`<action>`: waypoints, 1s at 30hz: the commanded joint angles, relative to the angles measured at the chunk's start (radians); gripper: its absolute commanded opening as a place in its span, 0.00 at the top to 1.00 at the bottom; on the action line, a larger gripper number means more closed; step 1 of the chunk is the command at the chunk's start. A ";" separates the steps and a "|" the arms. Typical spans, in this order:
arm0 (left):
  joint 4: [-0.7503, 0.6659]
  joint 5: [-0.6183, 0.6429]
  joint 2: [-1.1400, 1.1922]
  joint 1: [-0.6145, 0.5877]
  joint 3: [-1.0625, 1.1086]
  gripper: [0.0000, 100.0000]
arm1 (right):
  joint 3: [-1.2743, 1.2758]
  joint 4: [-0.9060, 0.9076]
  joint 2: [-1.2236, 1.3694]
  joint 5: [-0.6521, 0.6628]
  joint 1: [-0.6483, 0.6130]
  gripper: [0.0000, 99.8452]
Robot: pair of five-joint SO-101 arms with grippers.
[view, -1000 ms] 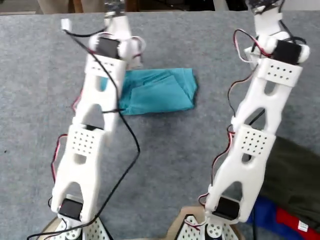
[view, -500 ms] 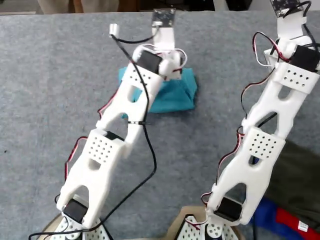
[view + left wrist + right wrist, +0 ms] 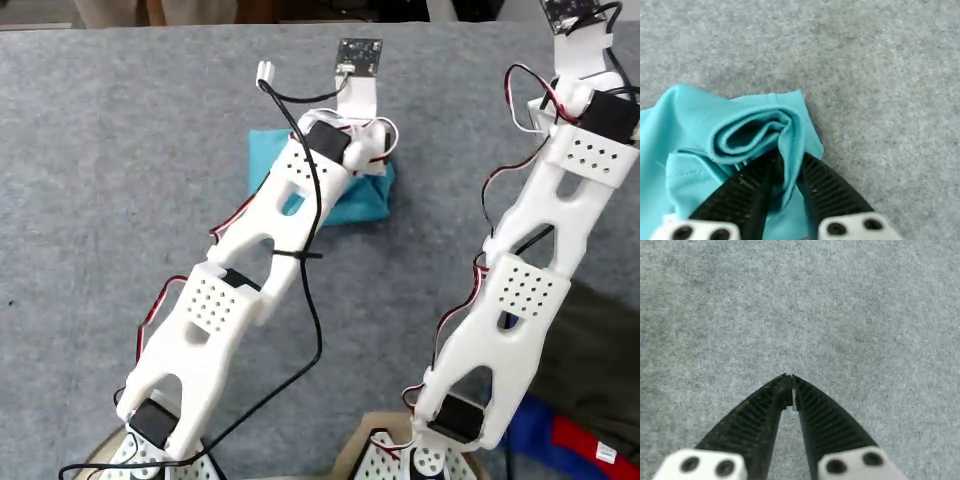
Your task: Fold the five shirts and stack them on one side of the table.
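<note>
A teal shirt [image 3: 352, 205] lies folded in the middle of the far half of the grey table [image 3: 90, 170], partly under the left arm [image 3: 290, 215]. In the left wrist view my left gripper [image 3: 785, 167] is shut on a fold of the teal shirt [image 3: 755, 127] near its rolled corner. The right arm [image 3: 545, 210] stretches to the far right of the table. Its gripper [image 3: 791, 385] is shut with nothing in it, over bare grey table [image 3: 850, 305].
A dark olive garment [image 3: 600, 350] lies at the near right, with blue cloth [image 3: 535, 425] and red cloth [image 3: 585, 440] at the table's edge below it. The left half of the table is bare felt.
The left arm has swung from the teal shirt's left side across to its right end, and the shirt has bunched narrower toward the right. The right arm shifted slightly right, then stayed.
</note>
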 commanded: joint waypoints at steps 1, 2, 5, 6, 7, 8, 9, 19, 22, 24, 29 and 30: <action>0.008 0.048 -0.065 -0.003 -0.011 0.79 | -0.042 -0.014 -0.005 0.008 0.008 0.99; 0.008 0.069 -0.067 -0.020 -0.011 0.78 | -0.041 -0.012 -0.005 0.008 0.007 0.99; 0.012 0.077 -0.076 -0.083 -0.046 0.78 | -0.039 -0.008 -0.005 0.008 0.005 0.99; 0.017 0.077 -0.076 -0.114 -0.072 0.78 | -0.039 -0.002 -0.005 0.008 0.001 0.99; 0.026 0.077 -0.076 -0.147 -0.101 0.79 | -0.039 0.012 -0.005 0.011 -0.010 0.99; 0.032 0.077 -0.070 -0.187 -0.127 0.80 | -0.039 0.031 -0.007 0.021 -0.025 0.99; 0.035 0.077 -0.067 -0.224 -0.141 0.83 | -0.039 0.052 -0.008 0.031 -0.053 0.99; 0.035 0.081 0.044 -0.420 -0.034 0.98 | 0.140 0.109 0.039 -0.092 -0.450 0.99; 0.035 0.084 0.079 -0.459 -0.034 0.98 | 0.143 0.083 0.042 -0.124 -0.549 0.99; 0.035 0.086 0.087 -0.485 -0.034 0.98 | 0.145 0.043 0.042 -0.149 -0.604 0.99; 0.035 0.140 0.104 -0.545 -0.025 0.98 | 0.196 -0.081 0.064 -0.163 -0.702 0.99; 0.034 0.147 0.111 -0.551 -0.029 0.98 | 0.211 -0.101 0.074 -0.163 -0.711 0.99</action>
